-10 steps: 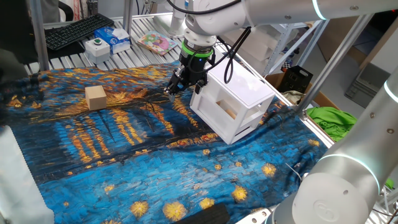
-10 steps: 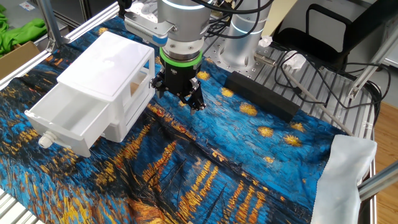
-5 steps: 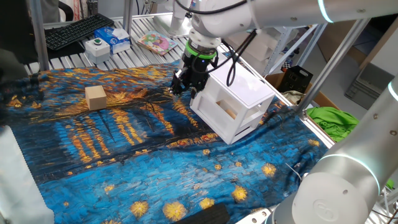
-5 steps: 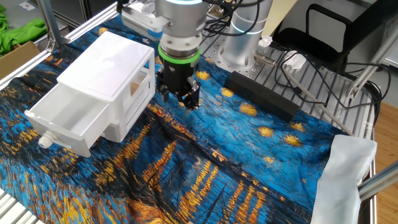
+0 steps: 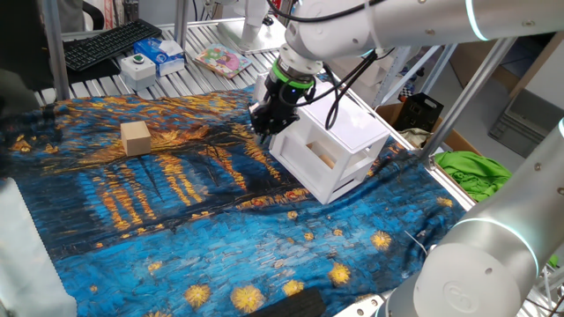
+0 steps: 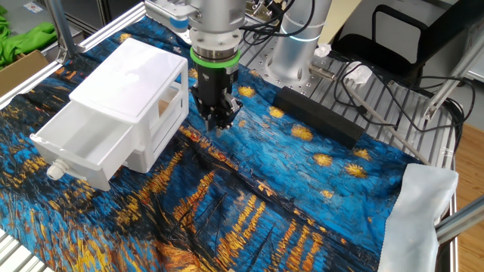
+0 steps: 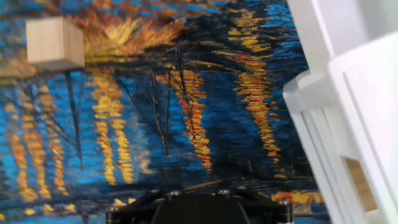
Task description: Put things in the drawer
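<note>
Blue and gold painted cloth (image 5: pixel 176 202) covers the desk (image 6: pixel 355 106), wrinkled in long folds across its middle. On it stands the white cabinet (image 5: pixel 339 145), the landmark for everything else. Its upper drawer (image 6: pixel 83 147) is pulled out toward the cloth's edge, seen plainly in the other fixed view, with a small round knob at the front corner. A tan patch shows through the cabinet's side opening; what it is cannot be told.

Just beside the cabinet, on the side away from the pulled-out drawer, the claw (image 6: pixel 218 121) hangs from the arm's green-ringed wrist, pointing down at the cloth and close above it. Its fingers look drawn near together with nothing between them, but neither fixed view shows the tips clearly, and the hand view shows only the dark base of the hand, so I cannot tell how far it is open.

The tan block (image 5: pixel 135 137) sits on the cloth well apart from the cabinet, with the claw between the two. In the hand view the block (image 7: pixel 55 43) lies at the upper left corner, untouched, while the cabinet's white edge fills the right side.
</note>
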